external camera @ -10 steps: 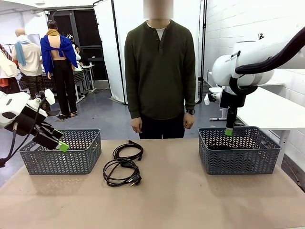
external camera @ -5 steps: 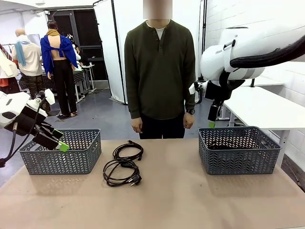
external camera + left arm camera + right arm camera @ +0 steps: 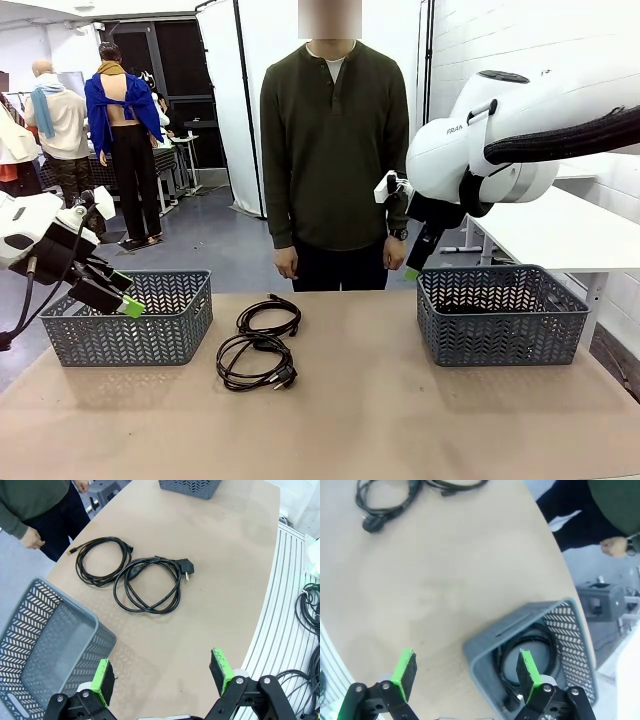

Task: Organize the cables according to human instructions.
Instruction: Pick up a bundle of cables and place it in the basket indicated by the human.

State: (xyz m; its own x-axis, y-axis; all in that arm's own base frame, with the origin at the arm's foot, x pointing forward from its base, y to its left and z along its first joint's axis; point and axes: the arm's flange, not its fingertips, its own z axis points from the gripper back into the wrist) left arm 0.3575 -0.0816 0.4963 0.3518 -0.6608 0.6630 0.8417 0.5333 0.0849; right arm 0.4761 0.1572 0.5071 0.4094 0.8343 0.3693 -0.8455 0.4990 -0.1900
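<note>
Between the two grey baskets, on the tan table (image 3: 400,420), two of the cables lie loose. A smaller coil (image 3: 268,320) is nearer the human (image 3: 335,140), and a larger coil (image 3: 256,362) sits just beside it on my side. The left wrist view looks down on both and makes plain the larger coil's angled plug (image 3: 189,569), which is only a dark lump from the front.

My left gripper (image 3: 160,667) hangs over the table edge by the left basket (image 3: 85,645), its jaws spread wide with nothing between them.

My right gripper (image 3: 465,665) is raised by the near corner of the right basket (image 3: 570,645), jaws equally wide and empty. Its wrist view looks into that basket and shows a coiled cable (image 3: 501,665) on the floor. From the front, the lattice wall mostly hides that cable.
</note>
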